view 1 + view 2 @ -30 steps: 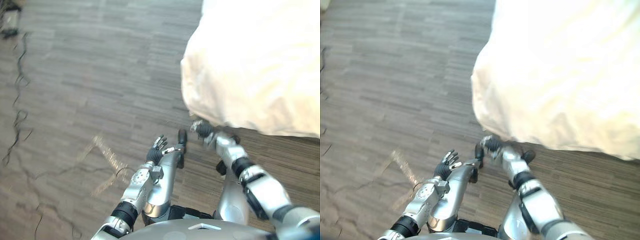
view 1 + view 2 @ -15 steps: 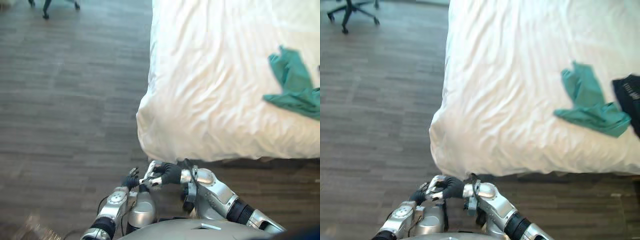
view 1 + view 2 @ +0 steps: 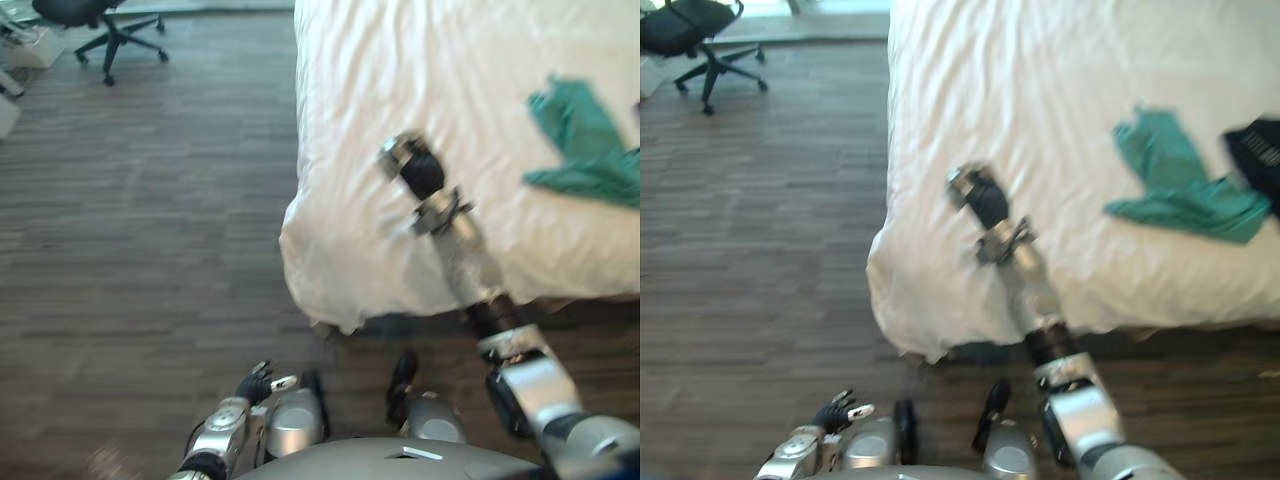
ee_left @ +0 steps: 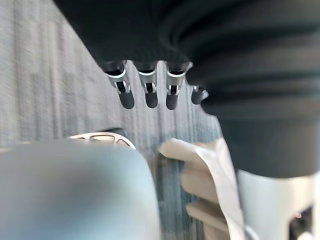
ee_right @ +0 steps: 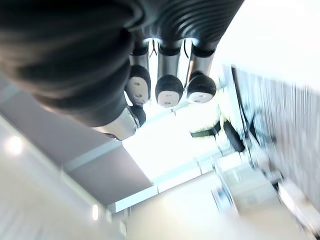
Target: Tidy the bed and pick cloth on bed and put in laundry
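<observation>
Left eye view has the left hand (image 3: 256, 384) nearest, low by the robot's body over the wooden floor (image 3: 140, 230), its fingers loose and apart with nothing between them; its own wrist view agrees, with straight fingers hanging over bare boards.

Further out, the right arm reaches up over the near corner of the bed (image 3: 370, 70). The right hand (image 3: 403, 158) is above the white sheet, well short of the clothes. Its wrist view looks off toward the ceiling and windows, and the fingers there seem loosely curled in, holding nothing.

Judged from this, the task is at an early stage. A teal cloth (image 3: 585, 150) lies crumpled on the sheet toward the bed's right side, well apart from the right hand. A dark cloth (image 3: 1258, 160) lies just beside it at the edge of the right eye view. Neither is picked up, so both pickups and the trip to the laundry remain. The sheet is creased all over and bunches where it hangs off the near corner, so smoothing looks undone too.

Beyond the bed's left side the floor runs on to a black office chair (image 3: 95, 20) at the far end of the room.
</observation>
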{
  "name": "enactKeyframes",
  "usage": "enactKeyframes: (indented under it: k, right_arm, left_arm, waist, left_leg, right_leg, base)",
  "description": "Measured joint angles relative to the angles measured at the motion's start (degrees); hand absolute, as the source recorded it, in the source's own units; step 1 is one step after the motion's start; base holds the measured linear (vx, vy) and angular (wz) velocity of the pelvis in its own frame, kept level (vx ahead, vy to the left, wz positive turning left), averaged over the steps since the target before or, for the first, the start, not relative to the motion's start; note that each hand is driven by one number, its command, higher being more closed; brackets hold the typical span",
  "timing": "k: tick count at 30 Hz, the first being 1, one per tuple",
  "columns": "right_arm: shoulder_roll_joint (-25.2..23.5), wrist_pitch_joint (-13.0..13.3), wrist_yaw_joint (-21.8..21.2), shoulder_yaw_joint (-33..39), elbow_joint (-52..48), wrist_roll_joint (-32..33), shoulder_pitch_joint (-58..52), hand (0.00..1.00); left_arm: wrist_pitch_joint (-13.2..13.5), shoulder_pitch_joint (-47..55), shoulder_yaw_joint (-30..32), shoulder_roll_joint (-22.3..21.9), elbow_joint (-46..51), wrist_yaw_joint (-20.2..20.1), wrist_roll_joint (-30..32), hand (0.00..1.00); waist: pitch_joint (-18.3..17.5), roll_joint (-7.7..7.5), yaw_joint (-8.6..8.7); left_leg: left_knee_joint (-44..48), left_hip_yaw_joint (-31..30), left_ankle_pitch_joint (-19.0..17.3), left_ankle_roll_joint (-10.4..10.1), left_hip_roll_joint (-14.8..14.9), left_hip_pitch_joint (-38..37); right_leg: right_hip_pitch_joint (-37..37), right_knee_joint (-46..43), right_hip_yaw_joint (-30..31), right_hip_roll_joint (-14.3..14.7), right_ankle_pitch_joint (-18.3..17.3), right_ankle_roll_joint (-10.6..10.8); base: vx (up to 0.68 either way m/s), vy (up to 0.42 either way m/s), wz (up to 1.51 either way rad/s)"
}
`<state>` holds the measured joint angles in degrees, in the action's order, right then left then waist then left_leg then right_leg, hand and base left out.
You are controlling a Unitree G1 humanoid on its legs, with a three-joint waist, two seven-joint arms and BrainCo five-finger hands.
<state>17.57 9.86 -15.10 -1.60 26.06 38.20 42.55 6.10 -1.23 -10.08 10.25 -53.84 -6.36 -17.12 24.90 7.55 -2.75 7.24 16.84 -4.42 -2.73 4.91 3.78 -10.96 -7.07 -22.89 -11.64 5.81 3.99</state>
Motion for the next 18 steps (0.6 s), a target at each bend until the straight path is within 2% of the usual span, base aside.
enactKeyframes:
  k: [1, 4, 7, 11, 13, 16, 17, 18]
  right_arm:
    - [2.6, -0.1, 1.3, 2.0, 3.7, 0.0, 1.2, 1.0]
    - [6.0, -0.8, 4.4, 6.6, 12.3, 1.2, 0.3, 1.0]
    - [6.2, -0.3, 4.9, 8.1, 11.6, 3.4, -0.3, 1.0]
    - [5.7, 0.1, 6.0, 11.4, 10.6, 4.5, -3.6, 1.0]
    - [5.1, 1.0, 6.3, 13.8, 9.1, 5.1, -6.1, 1.0]
    - [3.0, 3.3, 7.1, 18.6, 6.2, 5.4, -12.0, 1.0]
    - [1.8, 4.0, 10.7, 22.2, 6.2, 5.4, -16.2, 1.0]
    - [1.3, 4.3, 12.5, 24.2, 6.6, 5.5, -18.3, 1.0]
  left_arm:
    - [0.6, -0.5, -1.0, -0.5, 0.9, -0.1, -0.8, 0.0]
    - [1.2, -1.3, -2.8, -0.9, 1.0, -0.8, -2.9, 0.0]
    - [0.9, -1.4, -3.6, -1.6, 2.0, -1.4, -3.7, 0.0]
    - [0.7, -1.5, -4.1, -2.3, 4.6, -2.4, -3.6, 0.0]
    - [0.6, -1.3, -4.0, -2.3, 5.4, -2.4, -3.6, 0.0]
    - [0.3, -0.3, -3.2, -2.4, 5.8, -2.4, -3.6, 0.0]
    - [0.0, 0.6, -2.0, -2.4, 6.6, -2.3, -3.4, 0.0]
    - [-0.2, 1.0, -1.4, -2.4, 7.2, -2.2, -3.3, 0.0]
  waist:
    - [1.3, 1.72, 0.37]
    - [2.7, 3.1, 0.49]
    - [3.1, 3.28, 2.18]
    - [3.1, 3.28, 2.66]
    - [3.1, 3.28, 2.92]
    - [3.1, 2.92, 4.5]
    - [3.0, 2.33, 5.5]
    - [2.9, 2.06, 5.54]
  left_leg:
    - [-0.4, -0.1, 1.0, 0.4, -0.5, 2.3]
    - [-1.6, 0.2, 2.3, 0.7, -1.0, 4.7]
    - [-1.9, 1.3, 2.4, 0.7, -1.0, 4.7]
    - [-1.8, 2.0, 1.7, 0.7, -1.4, 4.0]
    - [-1.6, 2.3, 1.4, 0.8, -1.6, 3.8]
    - [-0.9, 3.2, 0.2, 0.8, -1.7, 2.8]
    - [-1.0, 3.6, -0.1, 0.8, -1.7, 2.3]
    - [-1.0, 4.0, -0.3, 0.8, -1.3, 2.1]
  right_leg:
    - [-2.3, -0.1, 0.0, -0.5, 0.4, -0.2]
    - [-5.7, 0.0, 0.6, -0.3, 1.4, -0.9]
    - [-6.8, -0.2, 2.1, -0.2, 1.8, -0.6]
    - [-6.7, -0.1, 3.5, -0.2, 1.7, -0.6]
    - [-6.6, -0.1, 4.3, -0.2, 1.5, -0.6]
    - [-5.8, 0.1, 5.4, -0.1, 1.2, -0.4]
    - [-5.4, 0.4, 6.0, 0.0, 1.2, -0.2]
    - [-5.4, 0.6, 6.4, 0.3, 1.2, -0.2]
  base:
    - [-0.19, 0.024, 0.15]
    - [-0.03, -0.006, -0.03]
    - [0.06, -0.029, -0.2]
    - [0.04, 0.009, -0.12]
    - [0.02, 0.016, -0.1]
    - [0.04, 0.02, -0.16]
    - [0.05, 0.015, -0.16]
    - [0.06, -0.002, -0.24]
